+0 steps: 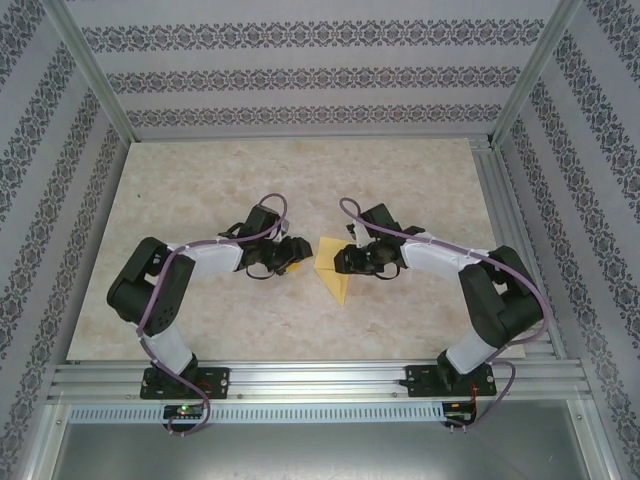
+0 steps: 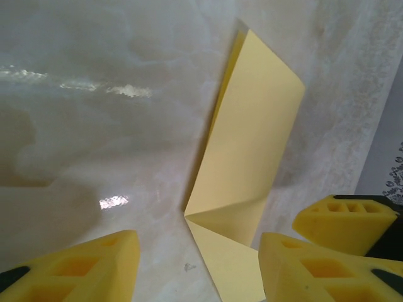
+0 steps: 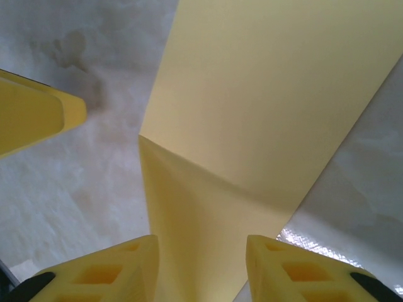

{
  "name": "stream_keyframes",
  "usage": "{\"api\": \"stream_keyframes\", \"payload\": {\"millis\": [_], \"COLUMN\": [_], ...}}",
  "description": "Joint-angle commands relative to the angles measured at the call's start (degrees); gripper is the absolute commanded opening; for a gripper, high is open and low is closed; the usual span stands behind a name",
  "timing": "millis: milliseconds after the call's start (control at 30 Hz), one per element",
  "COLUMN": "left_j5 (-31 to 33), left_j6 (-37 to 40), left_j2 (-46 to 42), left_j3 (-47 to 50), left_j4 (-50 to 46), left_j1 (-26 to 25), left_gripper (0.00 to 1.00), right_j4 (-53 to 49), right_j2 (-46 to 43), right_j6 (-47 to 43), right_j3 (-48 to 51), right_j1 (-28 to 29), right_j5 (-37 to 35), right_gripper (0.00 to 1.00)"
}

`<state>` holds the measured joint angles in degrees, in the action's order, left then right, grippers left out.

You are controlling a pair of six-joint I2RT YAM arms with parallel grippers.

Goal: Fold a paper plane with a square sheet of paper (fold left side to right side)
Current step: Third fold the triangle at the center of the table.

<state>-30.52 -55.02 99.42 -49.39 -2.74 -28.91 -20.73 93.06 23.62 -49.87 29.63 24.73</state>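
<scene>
The yellow-orange sheet of paper (image 1: 332, 266) lies creased into a pointed shape at the table's middle, between both grippers. In the left wrist view the paper (image 2: 252, 145) has a raised flap above a diagonal crease, and its lower corner runs in between my left gripper's (image 2: 198, 277) spread fingers; the left gripper (image 1: 291, 254) is open. The right gripper (image 1: 346, 260) is open too. In its wrist view the paper (image 3: 264, 107) reaches down between the parted fingers of the right gripper (image 3: 201, 270), touching neither clearly.
The beige marbled tabletop (image 1: 200, 190) spreads around the paper. Patterned walls and a metal frame (image 1: 500, 200) enclose it. A right-gripper finger (image 2: 346, 220) shows close beside my left one, and a left-gripper finger (image 3: 31, 119) shows in the right wrist view.
</scene>
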Motion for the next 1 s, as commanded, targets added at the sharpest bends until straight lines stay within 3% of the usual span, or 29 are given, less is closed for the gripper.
{"api": "stream_keyframes", "payload": {"millis": [0, 267, 767, 967], "left_j5": [0.1, -0.1, 0.5, 0.3], "left_j6": [-0.9, -0.9, -1.7, -1.8], "left_j2": [0.9, 2.7, 6.8, 7.6], "left_j3": [-1.2, -3.0, -6.6, -7.3], "left_j4": [2.0, 1.3, 0.6, 0.8], "left_j1": [-1.3, -2.7, -5.9, -6.3], "left_gripper": [0.55, 0.56, 0.53, 0.47], "right_j4": [1.3, 0.6, 0.3, 0.4], "right_j2": [1.2, 2.6, 2.8, 3.0], "right_j6": [-2.2, -2.9, -3.4, -3.4], "right_j3": [-0.9, -0.8, -0.3, -0.1], "right_j1": [0.7, 0.4, -0.4, -0.5], "right_j5": [0.7, 0.3, -0.5, -0.6], "right_gripper": [0.38, 0.11, 0.11, 0.11]}}
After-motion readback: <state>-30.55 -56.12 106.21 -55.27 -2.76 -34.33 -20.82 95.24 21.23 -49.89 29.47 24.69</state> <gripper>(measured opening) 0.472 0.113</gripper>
